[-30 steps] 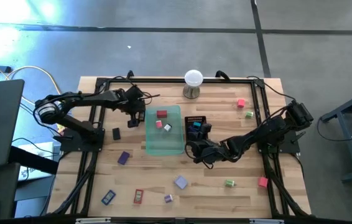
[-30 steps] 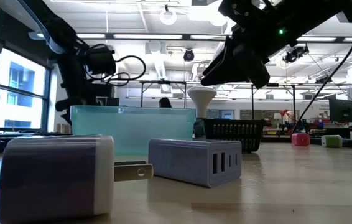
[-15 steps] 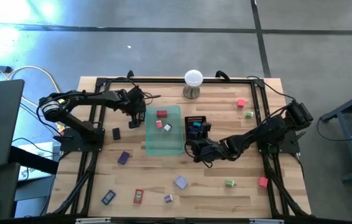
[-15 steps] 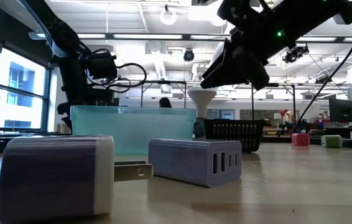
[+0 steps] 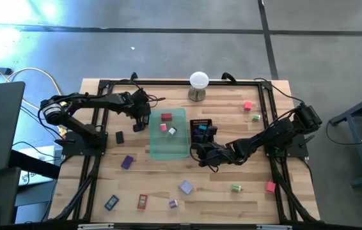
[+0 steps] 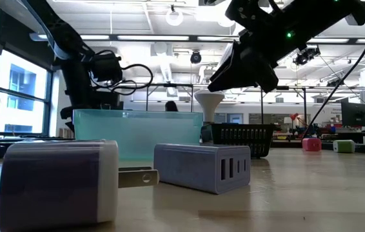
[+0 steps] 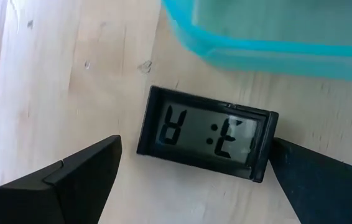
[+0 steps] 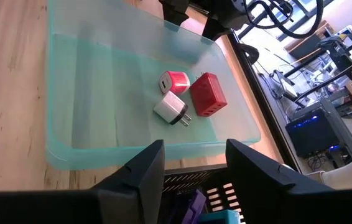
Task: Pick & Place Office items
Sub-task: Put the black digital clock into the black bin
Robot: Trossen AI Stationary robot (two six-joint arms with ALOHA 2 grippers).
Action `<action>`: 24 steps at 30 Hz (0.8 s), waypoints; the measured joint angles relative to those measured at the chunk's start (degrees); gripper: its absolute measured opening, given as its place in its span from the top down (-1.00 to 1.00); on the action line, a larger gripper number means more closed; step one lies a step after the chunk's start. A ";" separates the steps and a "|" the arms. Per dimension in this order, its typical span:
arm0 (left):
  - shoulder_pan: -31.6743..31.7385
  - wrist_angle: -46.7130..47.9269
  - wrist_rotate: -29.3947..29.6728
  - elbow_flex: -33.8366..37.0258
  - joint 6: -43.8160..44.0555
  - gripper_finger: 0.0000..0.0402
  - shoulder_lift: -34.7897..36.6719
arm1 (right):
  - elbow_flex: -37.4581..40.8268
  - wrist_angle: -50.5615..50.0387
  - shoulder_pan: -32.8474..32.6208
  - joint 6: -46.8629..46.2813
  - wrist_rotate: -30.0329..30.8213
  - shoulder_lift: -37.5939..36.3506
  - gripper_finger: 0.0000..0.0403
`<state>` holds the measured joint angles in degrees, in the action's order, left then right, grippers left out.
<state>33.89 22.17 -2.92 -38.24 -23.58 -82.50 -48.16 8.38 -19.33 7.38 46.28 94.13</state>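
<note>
The left gripper (image 7: 194,177) is positioned over the wooden table (image 5: 232,172) just beside the left edge of the translucent green plastic tray (image 5: 169,134); its fingers (image 7: 70,180) stand wide apart, straddling a small black rectangular digital clock with a grey display (image 7: 207,134) that lies flat on the wood. One finger appears to reach the clock's end, the other is clear of it. The right gripper (image 8: 191,162) is held above the table at the near edge of the black mesh tray (image 5: 201,131), which sits just beside the green tray; its fingers (image 8: 132,177) are partly apart and nothing is seen between them. Inside the green tray lie a red block charger (image 8: 208,94), a pink cube charger (image 8: 175,81) and a white plug adapter (image 8: 171,109), close together. The mesh tray holds blue and purple items. Remaining office items are scattered on the table: a purple block (image 5: 127,161), a lavender multi-port charger (image 5: 186,186), a blue flat item (image 5: 111,202), a red flat item (image 5: 142,202), a green piece (image 5: 236,188) and a pink cube (image 5: 248,106). A white ball on a metal stand (image 5: 198,85) is at the far edge.
</note>
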 joint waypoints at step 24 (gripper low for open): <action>-2.58 -0.89 -1.44 -0.03 -3.82 -0.44 -6.36 | 0.00 -0.36 -0.04 -1.16 -0.68 0.00 0.20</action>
<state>31.31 21.28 -4.36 -38.27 -27.40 -88.86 -48.16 8.03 -19.37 6.22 45.60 94.13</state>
